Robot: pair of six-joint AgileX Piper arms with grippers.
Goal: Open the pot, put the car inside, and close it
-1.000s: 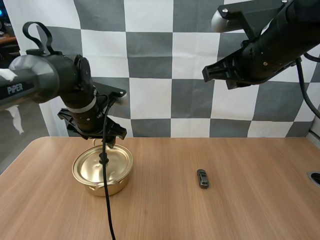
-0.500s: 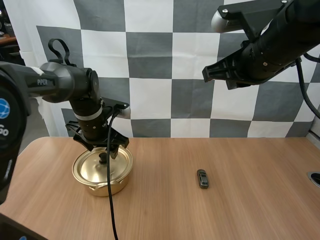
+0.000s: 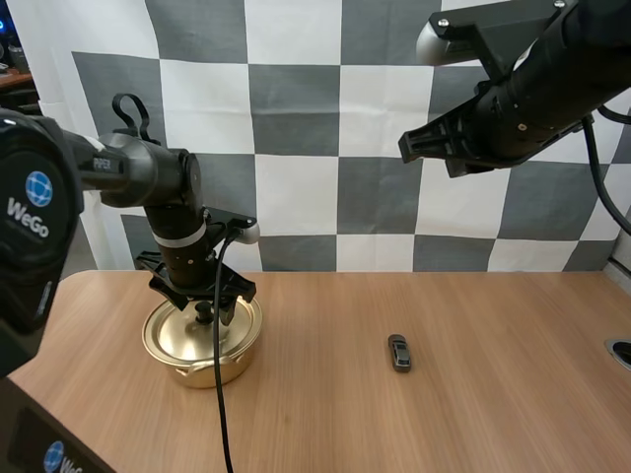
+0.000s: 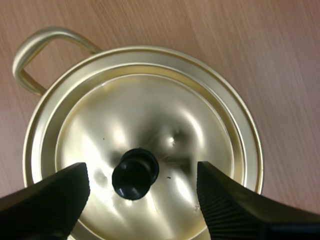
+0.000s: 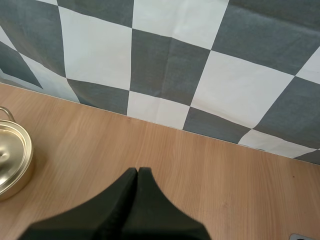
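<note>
Both left hand (image 4: 142,176) fingers (image 4: 55,195) flank knob (image 4: 135,173), untouching | car (image 3: 398,352) well apart

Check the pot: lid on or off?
On. The lid sits flush in the rim of the pot. The left gripper is open, one finger on either side of the black knob, not gripping it.

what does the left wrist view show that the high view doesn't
Left wrist view: the left gripper stands open, its fingers on either side of the black knob on the lid, apart from it. High view: the car lying on the table right of the pot, and the right gripper held high above the table. Both: the gold pot with its lid on, left gripper over it.
</note>
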